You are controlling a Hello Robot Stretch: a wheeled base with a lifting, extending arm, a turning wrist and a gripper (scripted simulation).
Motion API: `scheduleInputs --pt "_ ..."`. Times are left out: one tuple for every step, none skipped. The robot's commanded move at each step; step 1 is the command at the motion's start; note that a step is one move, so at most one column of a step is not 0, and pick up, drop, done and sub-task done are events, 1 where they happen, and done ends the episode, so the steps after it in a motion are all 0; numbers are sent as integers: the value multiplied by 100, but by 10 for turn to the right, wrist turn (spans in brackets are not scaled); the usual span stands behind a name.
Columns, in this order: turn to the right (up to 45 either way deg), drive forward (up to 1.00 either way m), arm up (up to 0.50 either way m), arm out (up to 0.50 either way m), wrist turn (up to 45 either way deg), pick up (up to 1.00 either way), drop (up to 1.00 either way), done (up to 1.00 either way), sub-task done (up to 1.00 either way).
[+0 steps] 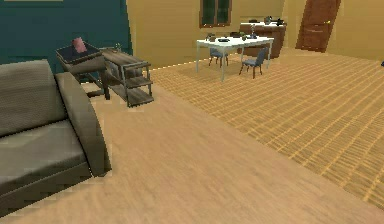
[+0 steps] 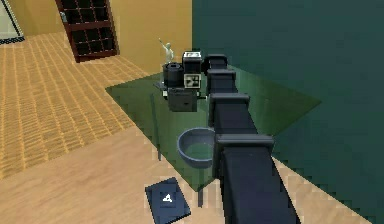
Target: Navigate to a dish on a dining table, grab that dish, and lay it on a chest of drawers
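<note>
In the arm side view, the arm (image 2: 240,150) extends over a green glass table (image 2: 135,110). The gripper (image 2: 172,88) stands above the far part of the tabletop. Its finger state cannot be told, nor whether it holds anything. A grey bowl (image 2: 197,147) rests on the glass near the table's near edge, just left of the arm. In the forward view, a white dining table (image 1: 233,45) with chairs stands far off, with small dark items (image 1: 238,38) on top. A grey sofa (image 1: 45,125) is near left.
</note>
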Motion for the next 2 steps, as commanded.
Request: scheduleInputs --pt "0 0 0 0 120 0 0 0 0" --pt "0 0 -28 0 0 0 0 0 0"
